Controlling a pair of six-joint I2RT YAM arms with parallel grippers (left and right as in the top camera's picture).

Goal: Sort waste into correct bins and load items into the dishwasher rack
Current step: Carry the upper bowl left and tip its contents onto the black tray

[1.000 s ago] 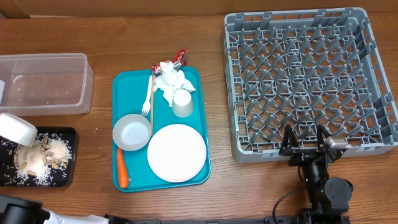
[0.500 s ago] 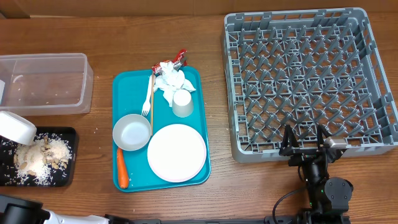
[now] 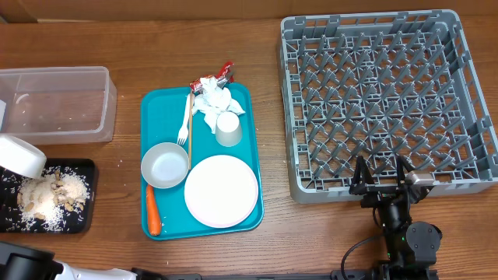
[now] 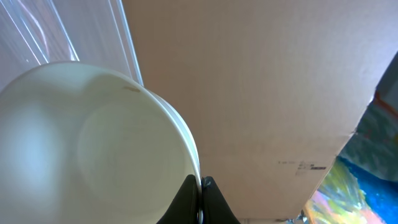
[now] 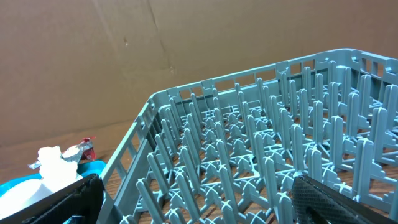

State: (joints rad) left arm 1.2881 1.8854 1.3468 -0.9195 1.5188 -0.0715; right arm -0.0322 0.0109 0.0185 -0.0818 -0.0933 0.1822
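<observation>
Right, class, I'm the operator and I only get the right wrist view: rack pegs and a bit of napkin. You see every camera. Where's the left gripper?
Observer: The left gripper is shut on the rim of a white bowl, at the far left of the overhead view.
Operator: What's beneath that bowl?
Observer: It hangs tilted over the far corner of the black tray, which has pale food scraps piled in it.
Operator: And what's on the teal tray?
Observer: A plate, a second bowl, a cup, a fork and a carrot piece, along with the napkin.
</observation>
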